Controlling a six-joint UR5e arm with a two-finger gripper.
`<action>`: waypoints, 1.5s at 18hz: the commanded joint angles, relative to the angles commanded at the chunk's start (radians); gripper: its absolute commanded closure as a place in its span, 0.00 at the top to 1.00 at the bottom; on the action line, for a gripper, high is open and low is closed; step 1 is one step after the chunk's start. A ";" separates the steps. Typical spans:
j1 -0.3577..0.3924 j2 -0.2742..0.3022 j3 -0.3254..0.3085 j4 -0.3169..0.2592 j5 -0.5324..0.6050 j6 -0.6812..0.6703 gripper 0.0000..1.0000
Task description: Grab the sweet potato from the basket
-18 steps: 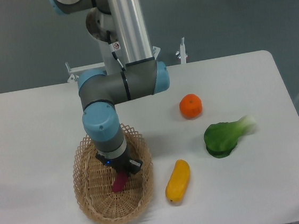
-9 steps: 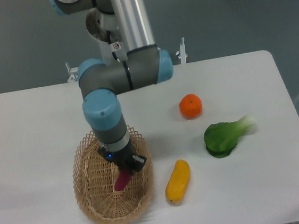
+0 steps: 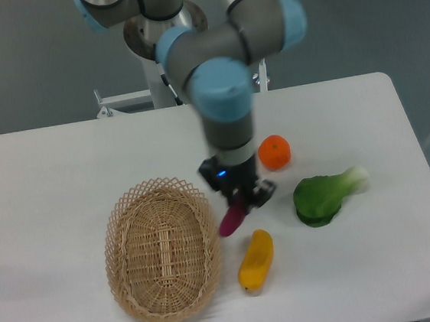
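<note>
My gripper point(image 3: 238, 200) is shut on the sweet potato point(image 3: 230, 219), a small reddish-purple tuber that hangs tilted below the fingers. It is held in the air to the right of the basket point(image 3: 161, 249), above the table between the basket rim and the yellow vegetable. The tan wicker basket lies at the front left with nothing in it. The fingertips are partly hidden by the gripper body.
A plump yellow vegetable point(image 3: 255, 260) lies just below the held tuber. A round orange point(image 3: 274, 152) sits right of the arm. A green leafy vegetable point(image 3: 323, 196) lies farther right. The arm's base stands at the back of the white table point(image 3: 48, 178).
The gripper has lifted the sweet potato out of the basket and swung right, past the basket's rim. The basket now holds nothing.
</note>
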 joint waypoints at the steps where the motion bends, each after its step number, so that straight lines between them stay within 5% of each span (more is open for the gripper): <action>1: 0.029 0.000 0.006 -0.006 0.000 0.041 0.28; 6: 0.117 -0.002 0.041 -0.008 -0.005 0.161 0.28; 27: 0.118 -0.003 0.052 -0.005 -0.006 0.172 0.30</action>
